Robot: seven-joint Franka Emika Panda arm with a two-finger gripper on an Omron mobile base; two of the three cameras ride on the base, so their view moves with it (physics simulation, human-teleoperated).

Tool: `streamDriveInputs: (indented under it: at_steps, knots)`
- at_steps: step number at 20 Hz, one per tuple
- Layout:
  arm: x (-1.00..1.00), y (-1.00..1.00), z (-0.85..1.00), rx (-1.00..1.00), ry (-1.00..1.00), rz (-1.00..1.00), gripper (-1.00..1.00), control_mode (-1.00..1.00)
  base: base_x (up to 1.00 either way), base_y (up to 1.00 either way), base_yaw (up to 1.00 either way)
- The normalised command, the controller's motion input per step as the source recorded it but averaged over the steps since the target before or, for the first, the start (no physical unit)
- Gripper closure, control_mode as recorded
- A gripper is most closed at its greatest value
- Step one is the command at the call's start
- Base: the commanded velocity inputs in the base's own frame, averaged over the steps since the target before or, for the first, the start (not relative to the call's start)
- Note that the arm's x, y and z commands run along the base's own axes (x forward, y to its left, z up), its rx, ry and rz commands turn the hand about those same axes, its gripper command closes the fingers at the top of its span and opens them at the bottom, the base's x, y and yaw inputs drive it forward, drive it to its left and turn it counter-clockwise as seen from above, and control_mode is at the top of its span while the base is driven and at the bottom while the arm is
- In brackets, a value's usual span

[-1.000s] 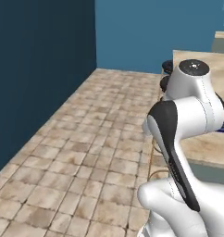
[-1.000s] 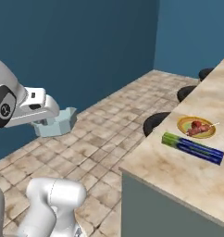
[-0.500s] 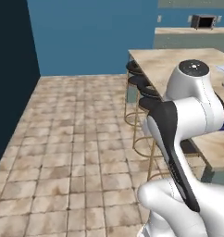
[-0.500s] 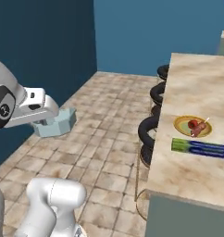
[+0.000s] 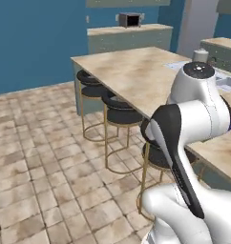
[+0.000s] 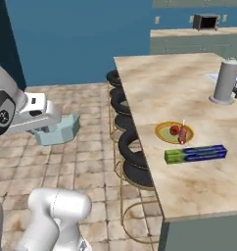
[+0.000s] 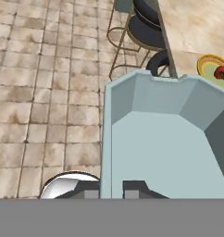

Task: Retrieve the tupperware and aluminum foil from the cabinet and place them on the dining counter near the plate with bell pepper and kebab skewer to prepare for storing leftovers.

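claw (image 6: 48, 128): I read it as clamped on the tupperware, held out in front of the arm over the tiled floor; jaws mostly hidden behind the tub in my right base feed.
fingers (image 7: 134, 187): hand feed gives me one dark tip inside the tub and the other outside its left wall, so the wall sits pinched between them.
tupperware (image 6: 58, 130): pale blue-grey tub, in the air, well apart from the counter; hand feed (image 7: 164, 139) looks straight into it, open and with nothing inside.
aluminum foil (image 6: 196, 154): dark-blue carton with lime-green end, lying flat on the dining counter, just beside the plate on its near side; green end points toward the stools. Right base feed has it whole; in the left base feed I only get a blue sliver past the arm's shoulder.
plate (image 6: 165, 131): yellowish rim, reddish food and a skewer on it, on the counter near its stool-side edge; hand feed catches its edge (image 7: 207, 68) at the upper right, past the tub rim.
dining counter (image 6: 164, 83): beige marble top; left base feed (image 5: 131, 71) shows its far end, my arm covers the near part.
stools (image 6: 131, 159): black seats on brass legs, in a row along the counter edge; left base feed (image 5: 118, 114) shows the legs in full.
grey canister (image 6: 223, 81): upright on the counter, farther along than the plate.
microwave (image 5: 129, 19): on the far worktop against the blue wall.
floor (image 5: 36, 157): tan stone tiles.
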Motion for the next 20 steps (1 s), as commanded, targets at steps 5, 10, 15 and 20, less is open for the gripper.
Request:
streamDriveInputs:
  at_steps: [5, 10, 15, 20]
  knots:
    - [0.00, 0.00, 0.00, 0.00, 0.00, 0.00, 1.00, 1.00, 0.62, 0.46, -0.69]
    - [0.00, 0.00, 0.00, 0.00, 0.00, 0.00, 1.00, 1.00, 0.59, 0.52, -0.70]
    - [0.00, 0.00, 0.00, 0.00, 0.00, 0.00, 1.00, 1.00, 0.58, 0.68, -0.70]
    - [0.00, 0.00, 0.00, 0.00, 0.00, 0.00, 1.00, 1.00, 0.58, 0.73, -0.69]
